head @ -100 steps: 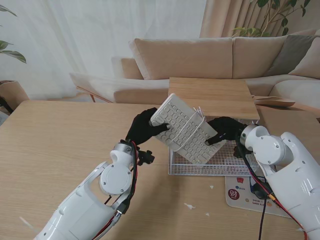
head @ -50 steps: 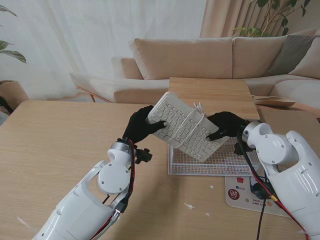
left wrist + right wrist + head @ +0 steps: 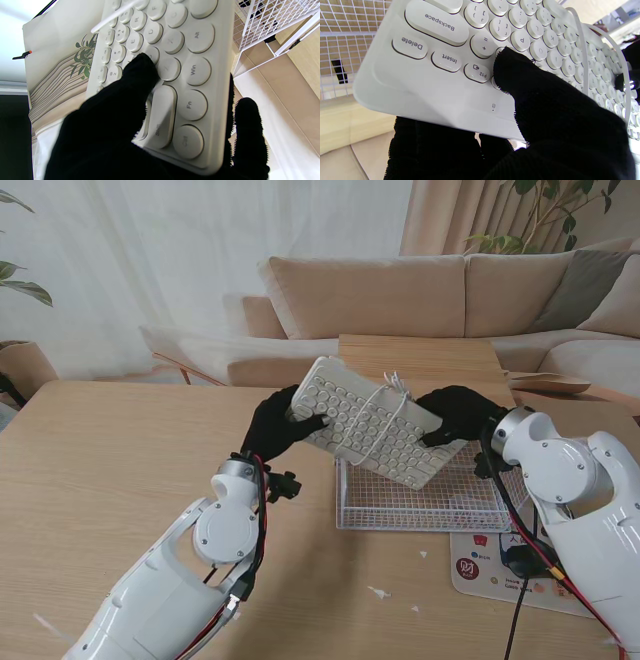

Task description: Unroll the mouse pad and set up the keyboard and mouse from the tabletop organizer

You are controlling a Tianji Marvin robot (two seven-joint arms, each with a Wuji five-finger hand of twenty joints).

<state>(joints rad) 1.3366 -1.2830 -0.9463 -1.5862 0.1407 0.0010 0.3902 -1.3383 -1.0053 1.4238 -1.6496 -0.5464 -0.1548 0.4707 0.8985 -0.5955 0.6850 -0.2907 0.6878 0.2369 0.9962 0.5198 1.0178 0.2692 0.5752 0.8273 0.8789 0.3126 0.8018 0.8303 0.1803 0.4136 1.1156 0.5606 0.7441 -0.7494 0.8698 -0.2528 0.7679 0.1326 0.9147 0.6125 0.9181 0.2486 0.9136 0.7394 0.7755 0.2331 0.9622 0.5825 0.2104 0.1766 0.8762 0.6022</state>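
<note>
Two hands, one keyboard (image 3: 372, 434), lifted over the organizer (image 3: 420, 498).
My left hand (image 3: 275, 430) and right hand (image 3: 455, 417) clamp its ends; its long axis runs left-right, tilted, with bare tabletop (image 3: 110, 470) left.

Bare worktop (image 3: 120, 470) lies open on the left. On the right, the white wire organizer (image 3: 420, 505) stands beneath the raised keyboard (image 3: 375, 420), with a wooden board (image 3: 430, 370) behind.

Keyboard (image 3: 377, 425) above the wire organizer (image 3: 420, 500), between both hands
</note>
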